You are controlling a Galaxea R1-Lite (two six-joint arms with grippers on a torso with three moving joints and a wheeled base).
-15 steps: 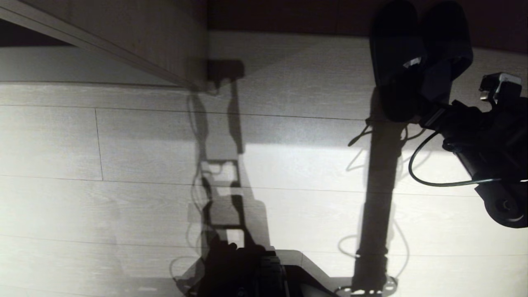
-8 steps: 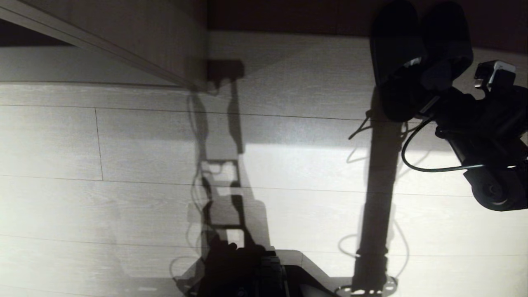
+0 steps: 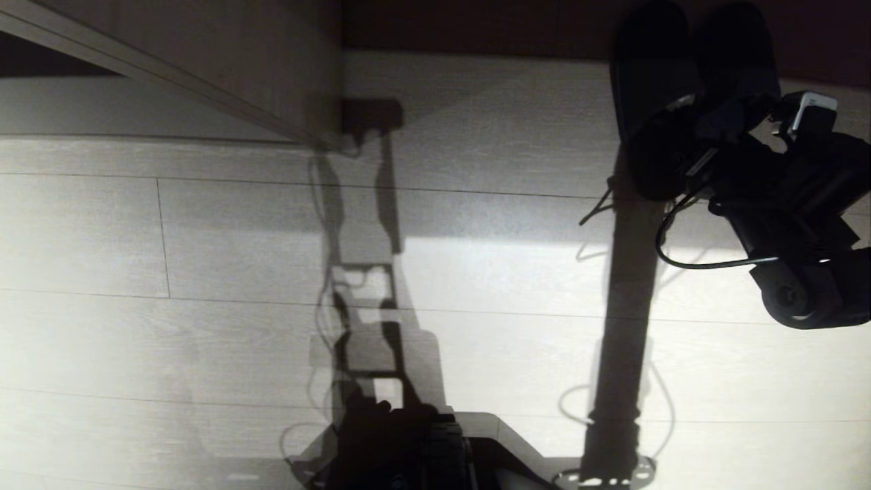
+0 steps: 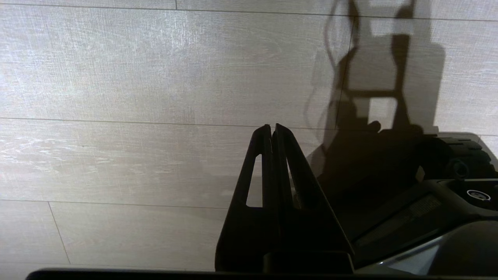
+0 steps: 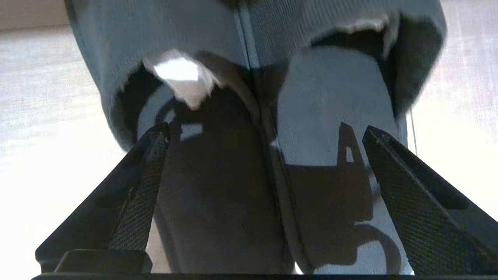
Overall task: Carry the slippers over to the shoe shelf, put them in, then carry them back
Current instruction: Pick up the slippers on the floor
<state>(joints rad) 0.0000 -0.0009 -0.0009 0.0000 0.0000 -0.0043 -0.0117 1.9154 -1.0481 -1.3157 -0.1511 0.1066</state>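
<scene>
The left pincer [image 4: 272,128], clenched on nothing, hangs parked over the bare floor [image 4: 116,77] beside the robot's base [image 3: 435,449], well apart from the work. Farther out, the right pincer [image 5: 264,136] stands released, its two fingers [image 5: 144,186] spread wide to either side of the slippers [image 5: 249,116], gripping nothing. The black pair lies side by side, touching, heels toward the pincer and toes pointing away, one insole carrying a small white tag [image 5: 177,74]. In the head view the right pincer [image 3: 731,119] sits over the heel end of the slippers [image 3: 653,122], which rest on the light plank floor, their toes reaching onto the dark strip at its far edge beyond the pincer.

The risk, as a judgement: the spread fingers look barely wide enough for both heels, so a slightly off-centre closing could catch only one slipper or pinch a soft edge that folds. Pushing farther in could also shove the flat pair away across the floor rather than seat them between the fingers. The upright divider [image 3: 320,75] stands well off to the left pincer's side, no obstacle here.
</scene>
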